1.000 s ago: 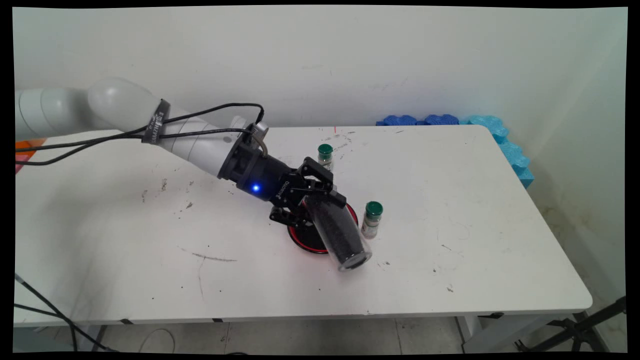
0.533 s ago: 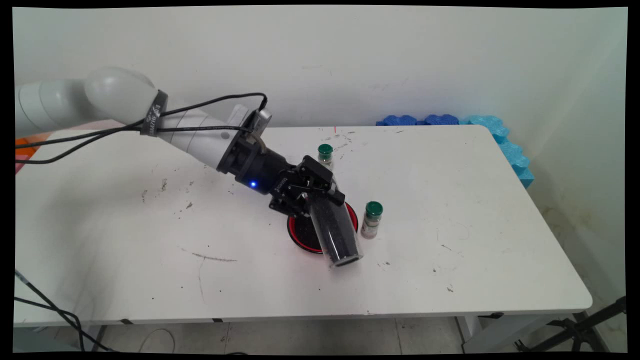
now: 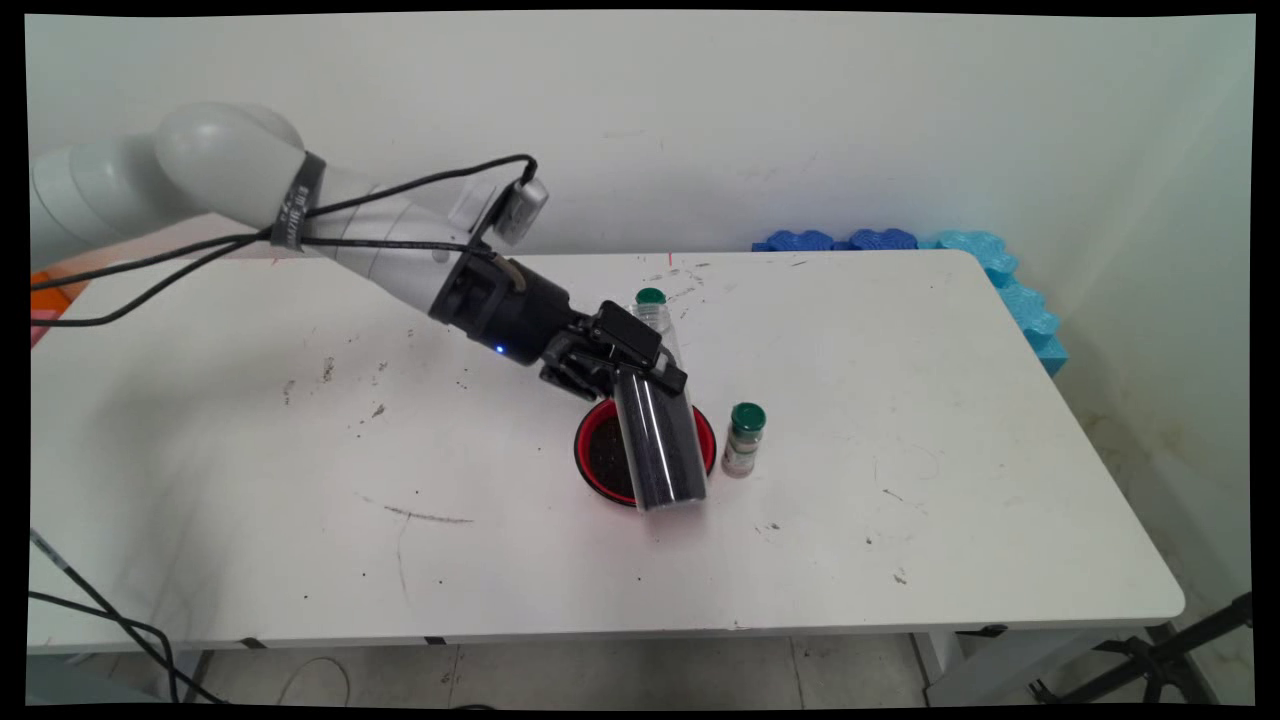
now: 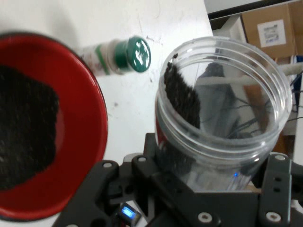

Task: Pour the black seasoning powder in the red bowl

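Observation:
My gripper (image 3: pixel 640 378) is shut on a clear plastic jar (image 3: pixel 660 445) that holds black granules. It grips the jar near the open end and holds it tilted over a red bowl (image 3: pixel 585 450). In the hand view the jar (image 4: pixel 222 118) shows its open mouth, and granules lie along the wall that faces the bowl (image 4: pixel 92 142). A heap of black granules (image 4: pixel 23 132) lies inside the bowl. My gripper (image 4: pixel 210 177) clamps the jar from both sides. A green-capped vial (image 3: pixel 743 440) stands just right of the bowl, apart from the jar.
A second green-capped vial (image 3: pixel 651 303) stands behind the gripper, partly hidden by it. Blue foam pieces (image 3: pixel 985 270) lie along the table's far right edge. Black cables hang from the arm at the left. The white table (image 3: pixel 950 480) has scuff marks.
The wrist has risen and rolled. The jar's lower end has swung left from beyond the bowl's near rim to above the bowl, and the jar hangs steeper. The bowl's granules show.

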`<act>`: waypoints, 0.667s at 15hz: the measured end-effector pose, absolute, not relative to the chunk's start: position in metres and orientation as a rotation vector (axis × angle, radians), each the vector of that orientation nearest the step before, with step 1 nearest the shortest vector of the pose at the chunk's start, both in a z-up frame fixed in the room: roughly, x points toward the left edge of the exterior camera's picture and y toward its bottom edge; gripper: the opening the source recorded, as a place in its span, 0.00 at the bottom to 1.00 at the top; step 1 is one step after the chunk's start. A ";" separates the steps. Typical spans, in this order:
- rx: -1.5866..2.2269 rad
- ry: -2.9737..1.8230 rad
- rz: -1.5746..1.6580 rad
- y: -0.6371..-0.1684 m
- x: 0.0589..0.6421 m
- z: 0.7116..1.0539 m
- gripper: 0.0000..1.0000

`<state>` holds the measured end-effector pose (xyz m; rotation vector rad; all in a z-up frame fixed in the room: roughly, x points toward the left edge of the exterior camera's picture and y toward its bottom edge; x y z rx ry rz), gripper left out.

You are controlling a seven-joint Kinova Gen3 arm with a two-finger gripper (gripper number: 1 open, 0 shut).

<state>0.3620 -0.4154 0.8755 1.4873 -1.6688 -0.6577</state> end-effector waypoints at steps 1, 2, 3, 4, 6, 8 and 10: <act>1.461 -1.689 -0.635 -0.416 0.363 0.879 0.00; 1.435 -1.710 -0.611 -0.418 0.363 0.882 0.00; 1.403 -1.734 -0.584 -0.419 0.364 0.885 0.00; 1.381 -1.750 -0.565 -0.419 0.365 0.888 0.00; 1.319 -1.793 -0.520 -0.421 0.366 0.895 0.00; 1.248 -1.839 -0.474 -0.422 0.367 0.901 0.00; 1.174 -1.885 -0.428 -0.422 0.368 0.908 0.00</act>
